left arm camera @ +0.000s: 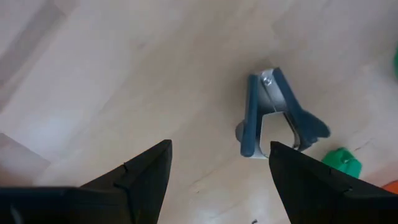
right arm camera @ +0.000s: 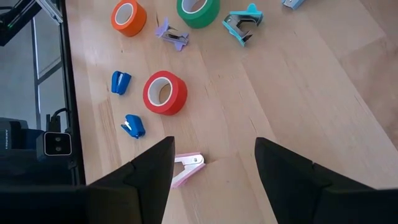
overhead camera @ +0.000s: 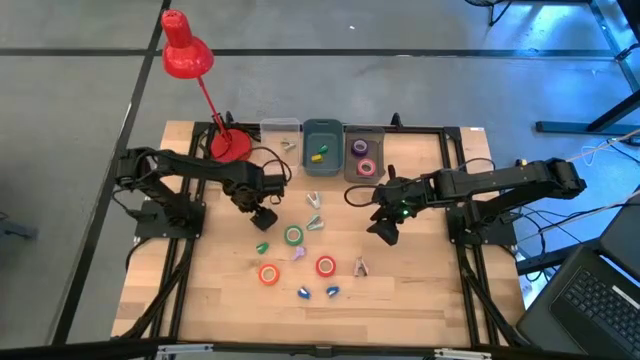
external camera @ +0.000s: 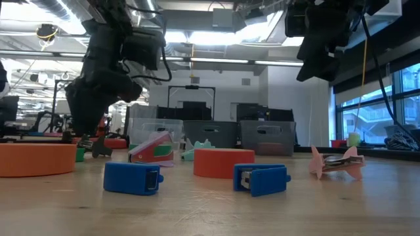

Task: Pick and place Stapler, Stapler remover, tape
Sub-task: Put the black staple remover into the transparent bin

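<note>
My left gripper hangs open above the table's left middle. Between and just beyond its fingers in the left wrist view lies a blue-grey staple remover flat on the wood, with a green stapler beside it. My right gripper is open over the right middle, with a pink staple remover just ahead of its fingers. A green tape, an orange tape and a red tape lie flat on the table. Two blue staplers sit near the front edge.
Three bins stand along the far edge: a clear one, a teal one and a grey one holding purple and pink tapes. A red desk lamp stands at the far left. More staple removers lie mid-table.
</note>
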Controlling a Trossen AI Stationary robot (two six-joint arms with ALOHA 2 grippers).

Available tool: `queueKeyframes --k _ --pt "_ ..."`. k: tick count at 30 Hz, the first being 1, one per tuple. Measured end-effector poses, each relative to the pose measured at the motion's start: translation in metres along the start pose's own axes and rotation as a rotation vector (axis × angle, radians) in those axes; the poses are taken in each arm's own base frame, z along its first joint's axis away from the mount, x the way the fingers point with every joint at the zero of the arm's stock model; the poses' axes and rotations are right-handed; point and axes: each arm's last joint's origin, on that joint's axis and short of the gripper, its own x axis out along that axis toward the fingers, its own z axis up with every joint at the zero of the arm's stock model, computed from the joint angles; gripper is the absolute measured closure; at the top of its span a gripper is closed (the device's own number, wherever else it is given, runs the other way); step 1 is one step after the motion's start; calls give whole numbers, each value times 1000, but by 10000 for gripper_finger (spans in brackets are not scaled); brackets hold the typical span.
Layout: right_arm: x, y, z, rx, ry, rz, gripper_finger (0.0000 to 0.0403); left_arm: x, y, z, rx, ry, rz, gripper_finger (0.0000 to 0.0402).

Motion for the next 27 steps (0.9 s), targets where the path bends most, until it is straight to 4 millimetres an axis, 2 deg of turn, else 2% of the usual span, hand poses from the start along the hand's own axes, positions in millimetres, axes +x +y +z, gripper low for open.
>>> queueKeyframes --k 4,9,20,27 --pt "0 0 0 0 0 0 179 6 -6 -2 22 26 -1 144" --pt "0 0 0 -1 0 0 179 7 -12 0 46 -24 -17 144" --pt "0 0 0 -1 0 0 179 7 -11 2 57 -55 10 144" --pt "0 0 0 -1 0 0 179 21 -14 6 70 -6 46 144"
